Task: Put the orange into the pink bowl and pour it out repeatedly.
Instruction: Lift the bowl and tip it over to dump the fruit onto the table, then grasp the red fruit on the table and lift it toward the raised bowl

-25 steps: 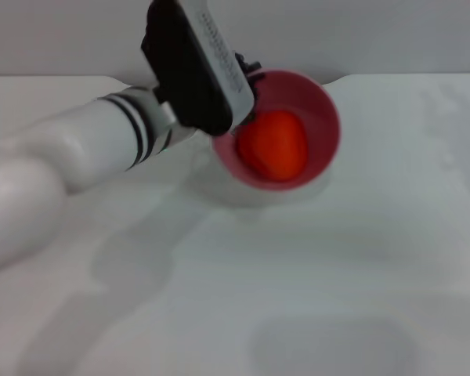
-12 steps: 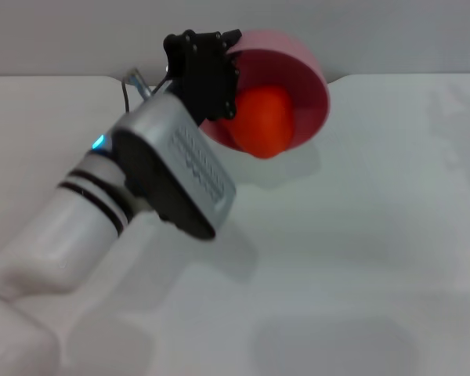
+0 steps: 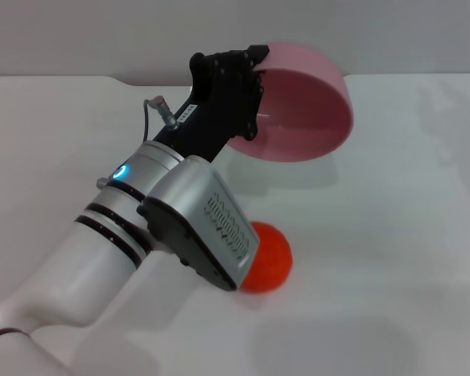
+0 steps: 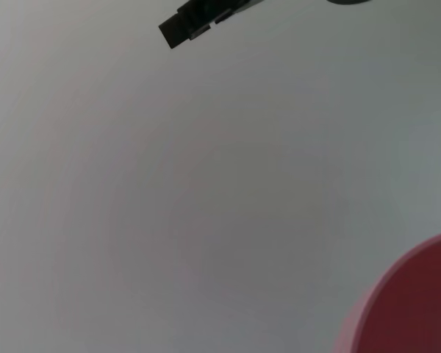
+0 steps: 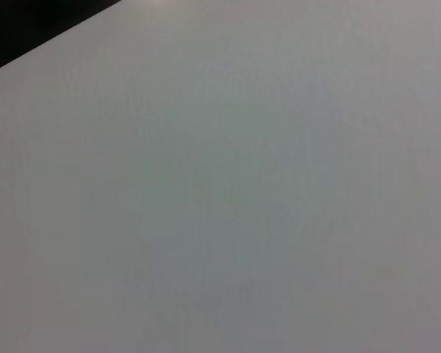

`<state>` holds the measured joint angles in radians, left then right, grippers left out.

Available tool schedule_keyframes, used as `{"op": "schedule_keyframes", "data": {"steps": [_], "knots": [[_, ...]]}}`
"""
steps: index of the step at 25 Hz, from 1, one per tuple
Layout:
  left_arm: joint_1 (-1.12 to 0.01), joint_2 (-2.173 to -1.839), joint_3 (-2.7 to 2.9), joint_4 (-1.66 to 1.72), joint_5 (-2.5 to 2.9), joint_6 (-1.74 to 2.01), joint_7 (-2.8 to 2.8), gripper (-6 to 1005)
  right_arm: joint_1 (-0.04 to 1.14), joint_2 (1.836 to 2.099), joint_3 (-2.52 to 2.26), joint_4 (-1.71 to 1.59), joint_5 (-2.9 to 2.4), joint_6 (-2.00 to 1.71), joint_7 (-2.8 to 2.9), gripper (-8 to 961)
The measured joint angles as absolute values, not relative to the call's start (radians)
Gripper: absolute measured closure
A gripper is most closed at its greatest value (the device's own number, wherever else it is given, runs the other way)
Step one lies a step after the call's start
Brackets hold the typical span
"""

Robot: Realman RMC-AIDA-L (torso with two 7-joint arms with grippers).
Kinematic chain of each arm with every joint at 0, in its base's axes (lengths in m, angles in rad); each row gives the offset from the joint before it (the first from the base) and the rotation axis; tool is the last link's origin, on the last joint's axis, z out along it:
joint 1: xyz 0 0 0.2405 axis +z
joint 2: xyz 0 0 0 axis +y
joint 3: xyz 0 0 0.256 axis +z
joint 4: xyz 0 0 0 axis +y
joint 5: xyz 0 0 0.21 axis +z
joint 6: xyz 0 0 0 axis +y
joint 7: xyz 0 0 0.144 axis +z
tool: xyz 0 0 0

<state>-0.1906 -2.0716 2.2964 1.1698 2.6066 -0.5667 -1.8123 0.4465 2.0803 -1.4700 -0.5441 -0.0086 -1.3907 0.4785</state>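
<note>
Orange [image 3: 268, 265] lies partly behind left arm [image 3: 141, 227], below tipped pink bowl [image 3: 305, 102].

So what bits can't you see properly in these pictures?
- Orange: head view, its near-left side hidden behind the left arm's wrist.
- Pink bowl: head view, left rim hidden by the left gripper; left wrist view cuts off most of it.
- Right gripper: in no view.

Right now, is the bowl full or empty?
Empty. The bowl is tipped in the left end effector, showing a bare pink inside, and the orange lies on the table.
</note>
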Motion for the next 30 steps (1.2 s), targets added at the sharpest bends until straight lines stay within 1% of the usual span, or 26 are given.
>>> {"op": "schedule_keyframes", "data": {"steps": [7, 10, 13, 18, 20, 21, 22, 24, 25, 26, 27, 29, 30], "knots": [[-0.222, -2.066, 2.286, 1.185, 2.528, -0.564, -1.923, 959, 0.446, 2.080, -1.479, -0.532, -0.009, -1.391, 0.480, 537], [-0.233, -2.061, 2.221, 1.228, 2.482, -0.478, -2.033, 959, 0.446, 2.080, -1.479, -0.528, -0.009, -1.392, 0.482, 537], [-0.248, -2.059, 2.136, 1.264, 2.472, -0.336, -2.175, 959, 0.444, 2.080, -1.479, -0.526, -0.006, -1.392, 0.481, 537], [-0.323, -2.056, 1.978, 1.286, 2.469, -0.014, -2.408, 959, 0.446, 2.080, -1.477, -0.517, -0.003, -1.391, 0.481, 538], [-0.380, -2.056, 1.892, 1.288, 2.445, 0.183, -2.464, 959, 0.446, 2.080, -1.477, -0.516, -0.003, -1.389, 0.481, 538], [-0.380, -2.056, 1.892, 1.288, 2.445, 0.183, -2.464, 959, 0.446, 2.080, -1.478, -0.516, -0.003, -1.387, 0.482, 538], [-0.404, -2.056, 1.856, 1.288, 2.428, 0.264, -2.476, 959, 0.446, 2.080, -1.479, -0.516, -0.004, -1.385, 0.482, 538], [-0.492, -2.056, 1.727, 1.264, 2.347, 0.516, -2.470, 959, 0.446, 2.080, -1.479, -0.515, -0.006, -1.382, 0.483, 538], [-0.492, -2.056, 1.727, 1.264, 2.347, 0.516, -2.470, 959, 0.446, 2.080, -1.479, -0.515, -0.008, -1.382, 0.483, 539], [-0.531, -2.055, 1.664, 1.245, 2.316, 0.619, -2.459, 959, 0.446, 2.079, -1.479, -0.513, -0.010, -1.381, 0.483, 539], [-0.631, -2.055, 1.476, 1.169, 2.280, 0.848, -2.413, 959, 0.446, 2.079, -1.480, -0.511, -0.012, -1.381, 0.484, 539], [-0.685, -2.050, 1.374, 1.124, 2.280, 0.964, -2.384, 959, 0.446, 2.076, -1.487, -0.504, -0.030, -1.380, 0.488, 539], [-0.730, -2.040, 1.293, 1.080, 2.295, 1.052, -2.367, 959, 0.446, 2.074, -1.490, -0.502, -0.049, -1.377, 0.494, 539]]}}
